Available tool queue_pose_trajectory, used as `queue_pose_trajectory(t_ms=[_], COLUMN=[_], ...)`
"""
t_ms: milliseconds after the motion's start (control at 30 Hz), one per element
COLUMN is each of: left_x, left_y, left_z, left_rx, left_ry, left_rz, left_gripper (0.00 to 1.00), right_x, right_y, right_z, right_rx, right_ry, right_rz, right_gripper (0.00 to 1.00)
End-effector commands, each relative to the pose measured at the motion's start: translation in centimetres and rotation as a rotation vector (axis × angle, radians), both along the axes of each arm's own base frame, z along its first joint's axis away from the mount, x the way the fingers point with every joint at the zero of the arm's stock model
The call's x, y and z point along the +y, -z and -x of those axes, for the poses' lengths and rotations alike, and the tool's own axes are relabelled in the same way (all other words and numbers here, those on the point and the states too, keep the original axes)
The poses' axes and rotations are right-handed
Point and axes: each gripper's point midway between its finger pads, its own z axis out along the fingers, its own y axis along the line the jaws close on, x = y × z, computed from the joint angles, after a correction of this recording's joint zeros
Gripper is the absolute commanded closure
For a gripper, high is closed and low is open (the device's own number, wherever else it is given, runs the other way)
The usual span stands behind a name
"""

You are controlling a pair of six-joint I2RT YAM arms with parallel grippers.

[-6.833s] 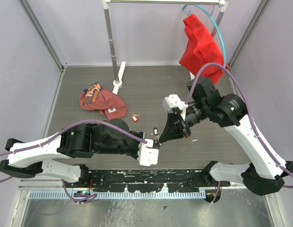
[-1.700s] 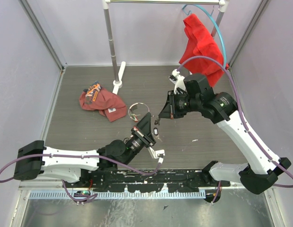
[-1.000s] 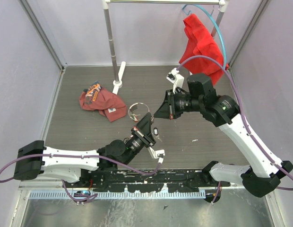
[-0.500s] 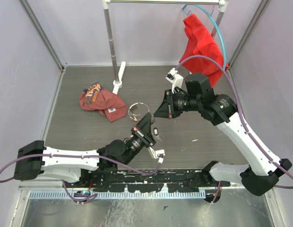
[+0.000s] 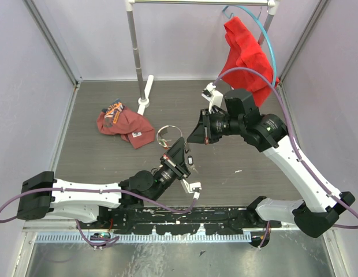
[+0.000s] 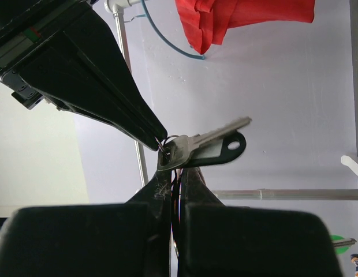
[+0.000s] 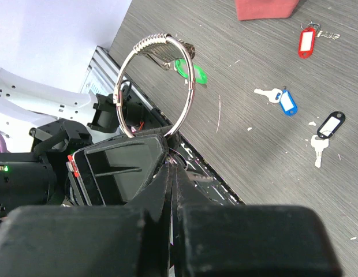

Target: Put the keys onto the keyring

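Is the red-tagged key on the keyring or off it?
Off it: the red-tagged key lies on the table, apart from the raised keyring.

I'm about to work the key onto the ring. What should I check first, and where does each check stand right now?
1. Right gripper shut on held key: ok.
2. Left gripper shut on keyring: ok, the ring stands straight out from its tips.
3. Left gripper meets the held key's head: ok, they touch in the left wrist view.
4. Held key threaded on keyring: cannot tell, the junction is hidden.
5. Green key on keyring: ok.
6. Other keys on keyring: not ok. Red key, blue key and black key lie loose on the table.
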Motion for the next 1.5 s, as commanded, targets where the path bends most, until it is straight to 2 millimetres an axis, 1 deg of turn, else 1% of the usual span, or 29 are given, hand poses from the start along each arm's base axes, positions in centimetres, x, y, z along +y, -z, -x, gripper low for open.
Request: queue_pose_trajectory(t_ms=[0, 267, 500, 733, 767, 800, 967, 1300, 1467], left_x=[0.2, 0.0, -0.2, -0.2, -0.8, -0.9, -0.9, -0.6, -0.5], left_y=[-2.7, -2.7, -2.9, -4.0, -3.3, -3.2, -3.3, -3.6, -3.8], left_z=[0.1, 0.1, -0.2, -0.2, -0.3, -0.3, -0.3, -0.4, -0.4], left_rx=[-0.021, -0.024, -0.027, -0.054, -0.054, -0.054, -0.055, -0.056, -0.059], left_ry=[0.0, 0.005, -0.016, -0.032, -0.032, -0.033, -0.036, -0.044, -0.045], left_rz=[0.09, 0.089, 0.104, 0.147, 0.127, 0.124, 0.126, 0.138, 0.144], left_gripper=[1.0, 1.0, 1.0, 1.0, 1.0, 1.0, 1.0, 1.0, 1.0], right_x=[0.2, 0.2, -0.4, 0.0, 0.1, 0.1, 0.3, -1.2, -1.9], right_y=[-0.3, 0.0, 0.6, 1.1, 1.2, 1.3, 2.0, 3.3, 3.1], right_z=[-0.9, -1.0, -1.2, -0.9, -0.8, -0.8, -0.7, -1.1, -1.3], right_rx=[-0.026, -0.01, 0.014, 0.039, 0.04, 0.044, 0.054, 0.042, 0.028], right_ry=[0.018, 0.033, 0.09, 0.108, 0.11, 0.113, 0.13, 0.206, 0.234], right_rz=[-0.005, 0.006, 0.042, 0.028, 0.028, 0.03, 0.062, 0.168, 0.188], right_gripper=[0.99, 0.99, 0.99, 0.99, 0.99, 0.99, 0.99, 0.99, 0.99])
